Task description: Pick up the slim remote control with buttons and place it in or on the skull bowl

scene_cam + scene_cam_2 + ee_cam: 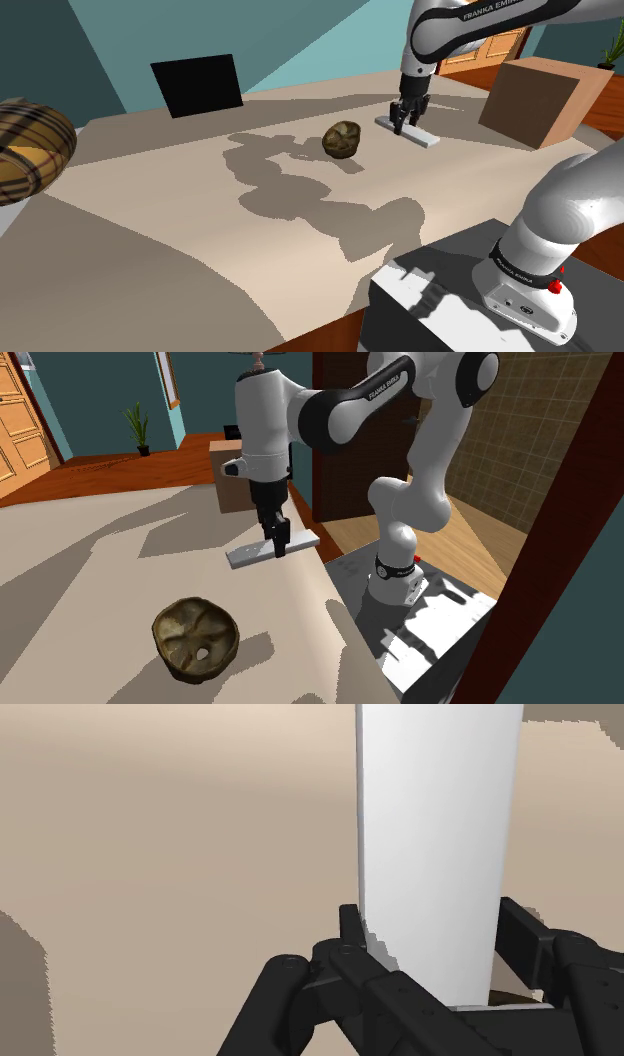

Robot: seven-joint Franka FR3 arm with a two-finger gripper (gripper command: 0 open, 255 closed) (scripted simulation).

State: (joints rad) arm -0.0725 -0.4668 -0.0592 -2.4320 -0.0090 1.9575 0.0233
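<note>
Nearest, at the shoulder view's lower right, sits the stand (440,300), a grey-white box carrying the arm's base. Beyond it the beige tabletop (150,230) spreads wide and bare, crossed by the arm's shadow, as far as the skull bowl (343,139). That bowl is brown and mottled and stands near the middle with free room on every side.

Just past it, toward the shoulder view's right and apart from the bowl, is the remote control (425,137) (drawn as a plain white slim slab). The tool (406,126) comes straight down onto its middle. In the wrist view the 2 black fingers (350,944) press against the slab's 2 long edges, so the tool is closed on the remote control. Whether the slab rests on the tabletop or is raised off it, I cannot tell. The second exterior view puts it close to the tabletop's edge on the stand's side.

Farther on, a brown box (540,100) stands near the remote control, on the shoulder view's right. A black panel (197,85) stands upright toward the far edge, and a plaid basket (30,150) sits at the left edge. Behind are a wooden door (495,45) and a plant (612,45).
</note>
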